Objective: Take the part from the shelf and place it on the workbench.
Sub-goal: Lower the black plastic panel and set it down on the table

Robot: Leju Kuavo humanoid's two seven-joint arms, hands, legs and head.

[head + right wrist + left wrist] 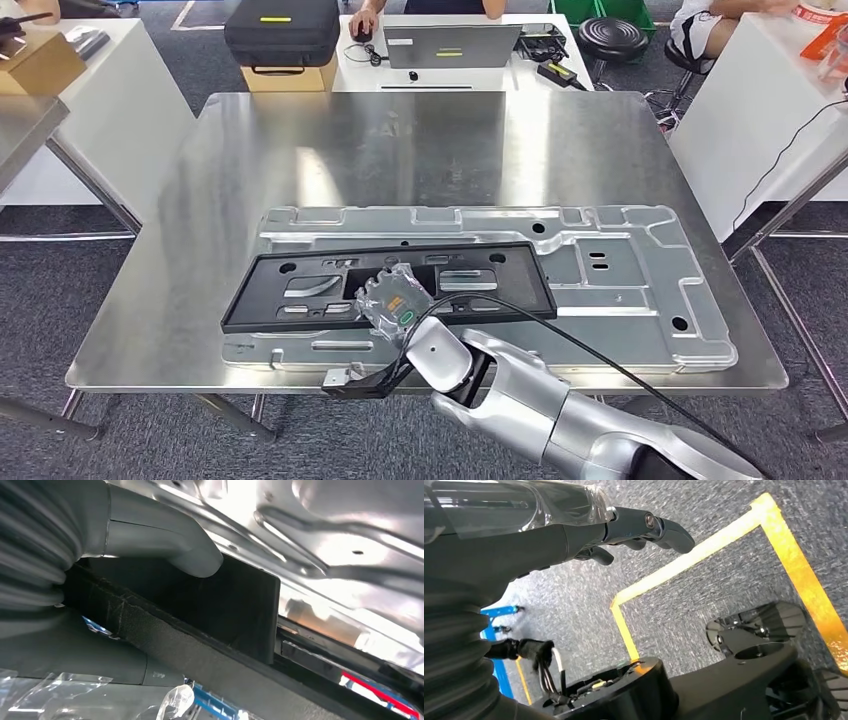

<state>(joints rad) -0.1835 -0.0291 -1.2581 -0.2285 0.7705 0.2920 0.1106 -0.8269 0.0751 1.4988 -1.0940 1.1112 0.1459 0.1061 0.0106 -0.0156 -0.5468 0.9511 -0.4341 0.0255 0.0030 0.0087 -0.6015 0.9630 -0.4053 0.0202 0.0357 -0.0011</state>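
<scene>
Black part (390,285): long flat plastic panel with slots and cut-outs, held up above a larger pressed silver metal plate (620,280) that rests on the steel workbench (200,250). Near long edge of the part close to the workbench's front edge, left end slightly proud of the silver plate's outline.

Right hand (392,305) reaching in from lower right, wrapped in clear film, set over the middle of the part's near edge. From the right wrist view: thick grey thumb (165,542) pressed on one face of the part's black edge (200,630), rest of the hand lying against the opposite face; so clamped on the part's rim, grasping it. Shiny ribbed metal plate just behind the part in that view.

Left hand (574,535) hanging low over grey carpet with yellow floor tape (704,555); fingers (659,527) loosely extended, slightly curved, apart, nothing between them, touching nothing.

Beyond the workbench: white desk with a laptop (450,45), a person's hand on a mouse (362,25), black case (282,30), black stool (612,38).
</scene>
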